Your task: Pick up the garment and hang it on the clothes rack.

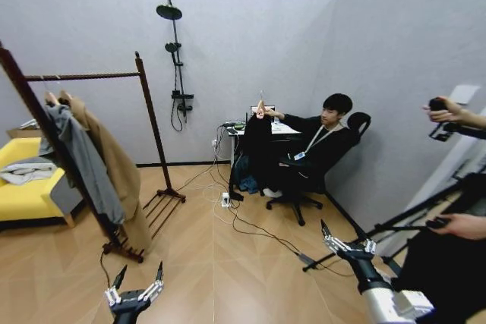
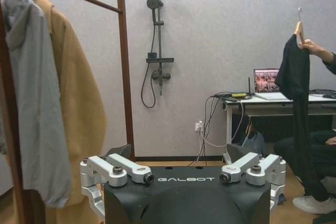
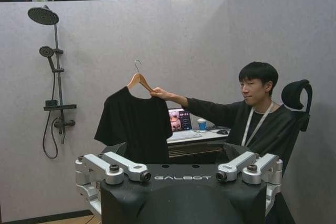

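1. tall dark reddish-brown wooden clothes rack (image 1: pixel 144 104) is seen at left, top rail partly free for hanging.
2. left gripper (image 1: pixel 139 277) is held low, fingers apart, empty.
3. black short garment on light wooden hanger (image 3: pixel 134 121) is held out by a seated person's hand (image 3: pixel 157 94), seemingly for pickup.
4. right gripper (image 1: pixel 343 242) is held low, spread, empty.

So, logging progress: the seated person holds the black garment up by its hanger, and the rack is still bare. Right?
Not quite. The rack already carries a grey garment and a tan coat, as the left wrist view shows. The rest stands: a person's hand holds the black garment up by its hanger.
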You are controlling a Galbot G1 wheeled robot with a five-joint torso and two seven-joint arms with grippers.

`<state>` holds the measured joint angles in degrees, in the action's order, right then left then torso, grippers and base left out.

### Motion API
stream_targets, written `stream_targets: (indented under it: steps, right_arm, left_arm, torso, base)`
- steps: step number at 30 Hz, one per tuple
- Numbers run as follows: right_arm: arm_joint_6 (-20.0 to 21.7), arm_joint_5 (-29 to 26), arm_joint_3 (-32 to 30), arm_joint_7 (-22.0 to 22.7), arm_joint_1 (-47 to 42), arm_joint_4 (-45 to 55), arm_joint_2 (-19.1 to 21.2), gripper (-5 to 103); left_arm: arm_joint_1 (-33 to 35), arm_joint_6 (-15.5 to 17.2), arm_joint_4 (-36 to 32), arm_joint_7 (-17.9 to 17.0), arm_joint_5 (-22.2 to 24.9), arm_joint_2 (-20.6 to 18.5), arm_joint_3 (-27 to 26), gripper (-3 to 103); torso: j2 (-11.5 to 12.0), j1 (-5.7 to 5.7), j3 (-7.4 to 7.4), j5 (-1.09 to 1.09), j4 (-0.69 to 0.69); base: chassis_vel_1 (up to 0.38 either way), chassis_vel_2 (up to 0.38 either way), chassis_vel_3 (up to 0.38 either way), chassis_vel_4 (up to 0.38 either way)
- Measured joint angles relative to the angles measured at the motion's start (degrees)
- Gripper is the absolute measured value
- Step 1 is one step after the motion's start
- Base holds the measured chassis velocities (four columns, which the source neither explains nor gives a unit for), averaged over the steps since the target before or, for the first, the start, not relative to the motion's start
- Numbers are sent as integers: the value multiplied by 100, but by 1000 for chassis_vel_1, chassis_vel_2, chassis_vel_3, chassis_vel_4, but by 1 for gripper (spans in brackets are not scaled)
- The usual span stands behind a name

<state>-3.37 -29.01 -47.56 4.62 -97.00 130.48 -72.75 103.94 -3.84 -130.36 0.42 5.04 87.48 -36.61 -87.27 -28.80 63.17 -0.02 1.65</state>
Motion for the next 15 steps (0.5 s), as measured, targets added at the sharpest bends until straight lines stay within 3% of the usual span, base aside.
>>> stream_targets:
  steps: [15]
  right_arm:
    - [1, -5, -3, -2, 91, -11, 23, 100]
  left_arm:
    - [0, 0, -1, 1, 0, 0, 0, 100]
  torso:
    - [0, 0, 0, 6, -1]
  base:
    - [-353, 361, 353, -359]
